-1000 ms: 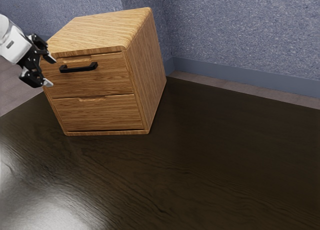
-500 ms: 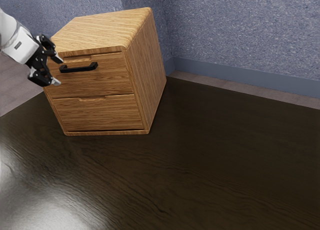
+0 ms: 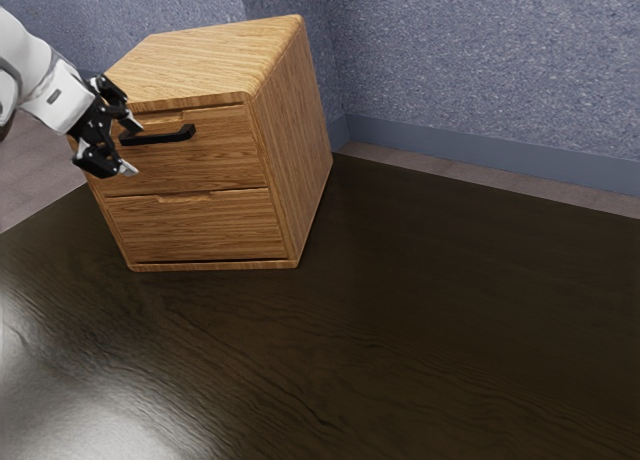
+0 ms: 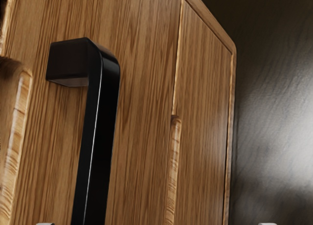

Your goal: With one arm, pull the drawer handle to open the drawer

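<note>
A wooden cabinet (image 3: 292, 110) stands on the dark glossy table (image 3: 430, 320), close to the table's far edge and toward its corner at the exterior view's left. It holds two drawers, one above the other. The upper drawer (image 3: 215, 150) sits flush with the cabinet's front, not pulled out, and the lower drawer (image 3: 195, 223) is flush too; with both shut, what lies inside them cannot be seen. The black handle (image 3: 160, 134) is a bar fixed across the upper drawer's front, nearer that front's end at the exterior view's left.

The white arm (image 3: 45, 75) comes in from the exterior view's left, above the table's edge there, and slants down toward the cabinet's front. The claw (image 3: 130, 145) is at the end of the handle nearest the arm, its black fingers (image 3: 126, 121) spread apart, one above the bar's level and one below it, not clamped on anything. Whether either finger touches the bar cannot be told.

From the wrist, the handle (image 4: 95, 137) runs close under the hand, standing off the upper drawer's grain (image 4: 142, 88), with the lower drawer (image 4: 203, 127) beside it and the table (image 4: 274, 88) beyond
</note>
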Robot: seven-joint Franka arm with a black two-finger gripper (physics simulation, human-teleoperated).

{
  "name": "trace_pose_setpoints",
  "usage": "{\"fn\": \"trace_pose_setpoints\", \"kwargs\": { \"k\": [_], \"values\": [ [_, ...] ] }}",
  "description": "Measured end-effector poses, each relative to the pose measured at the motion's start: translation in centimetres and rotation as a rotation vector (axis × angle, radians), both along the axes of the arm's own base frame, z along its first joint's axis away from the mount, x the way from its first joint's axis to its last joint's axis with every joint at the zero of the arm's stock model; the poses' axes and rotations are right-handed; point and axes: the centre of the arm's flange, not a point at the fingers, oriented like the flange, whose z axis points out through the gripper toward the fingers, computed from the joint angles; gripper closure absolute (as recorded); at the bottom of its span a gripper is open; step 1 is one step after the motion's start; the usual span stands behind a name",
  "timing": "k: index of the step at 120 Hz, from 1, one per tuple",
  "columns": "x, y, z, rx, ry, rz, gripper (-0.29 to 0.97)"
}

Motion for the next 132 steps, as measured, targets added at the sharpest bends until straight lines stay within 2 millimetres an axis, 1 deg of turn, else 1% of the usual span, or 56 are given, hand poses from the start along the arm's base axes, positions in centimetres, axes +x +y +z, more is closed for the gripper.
{"fn": "trace_pose_setpoints", "kwargs": {
  "k": [10,44,58,64,76,89,92,97,100,101,103,109,118,132],
  "values": [
    [0.1,-0.2,-0.1,-0.001,-0.001,-0.002,0.16],
    [0.2,-0.2,-0.1,-0.003,-0.011,-0.002,0.22],
    [0.3,-0.4,-1.3,-0.013,0.011,-0.008,0.12],
    [0.3,-0.4,-1.5,-0.014,0.015,-0.008,0.13],
    [0.3,-0.5,-1.6,-0.017,0.015,-0.011,0.2],
    [0.2,-0.8,-2.9,-0.035,0.046,-0.02,0.09],
    [0.2,-0.8,-3.2,-0.039,0.055,-0.022,0.09],
    [0.1,-1.0,-3.5,-0.045,0.067,-0.026,0.12],
    [0.1,-1.0,-3.6,-0.049,0.072,-0.027,0.1],
    [0.0,-1.1,-3.5,-0.05,0.073,-0.027,0.1],
    [-0.1,-1.2,-3.4,-0.05,0.075,-0.029,0.12],
    [-0.7,-1.7,-2.3,-0.047,0.068,-0.033,0.24],
    [-1.7,-2.2,-0.6,-0.038,0.051,-0.039,0.24],
    [-2.3,-3.1,0.1,-0.039,0.06,-0.051,0.24]
  ]
}}
